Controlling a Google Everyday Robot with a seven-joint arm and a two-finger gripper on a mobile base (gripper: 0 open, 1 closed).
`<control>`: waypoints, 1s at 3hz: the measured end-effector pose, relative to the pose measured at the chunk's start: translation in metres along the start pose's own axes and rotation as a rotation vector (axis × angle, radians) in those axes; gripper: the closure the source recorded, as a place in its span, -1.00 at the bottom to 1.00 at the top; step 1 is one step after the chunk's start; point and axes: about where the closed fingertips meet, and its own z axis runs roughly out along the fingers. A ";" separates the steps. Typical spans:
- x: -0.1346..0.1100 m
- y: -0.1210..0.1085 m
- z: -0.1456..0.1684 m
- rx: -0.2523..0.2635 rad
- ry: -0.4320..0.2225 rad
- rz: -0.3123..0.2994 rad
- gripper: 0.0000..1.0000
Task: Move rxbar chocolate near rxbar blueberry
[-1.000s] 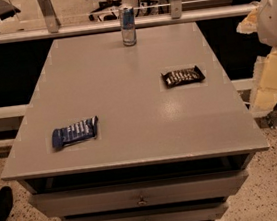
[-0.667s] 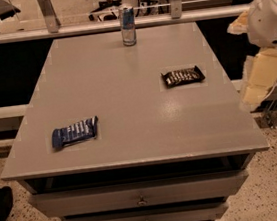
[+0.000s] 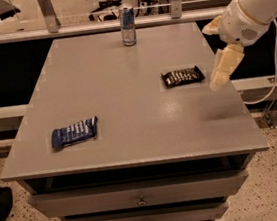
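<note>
The rxbar chocolate point(image 3: 183, 76), a flat bar in a dark wrapper with white lettering, lies on the right side of the grey table point(image 3: 124, 74). The rxbar blueberry point(image 3: 74, 132), in a dark blue wrapper, lies near the table's front left. My gripper point(image 3: 223, 68), cream-coloured on a white arm, hangs over the table's right edge, just right of the chocolate bar and above the surface. It holds nothing that I can see.
An upright blue-silver can point(image 3: 127, 25) stands at the table's back edge, centre. A metal rail point(image 3: 93, 25) runs behind the table. Drawers point(image 3: 139, 198) sit under the tabletop. A cable point(image 3: 271, 81) hangs at the right.
My arm and gripper have moved left, from beyond the table's right edge to over it, closer to the chocolate bar. The bars and can have not moved.
</note>
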 end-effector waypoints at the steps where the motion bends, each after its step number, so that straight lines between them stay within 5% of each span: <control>1: 0.001 -0.026 0.031 -0.043 -0.069 0.032 -1.00; 3: 0.003 -0.050 0.088 -0.146 -0.131 0.129 -1.00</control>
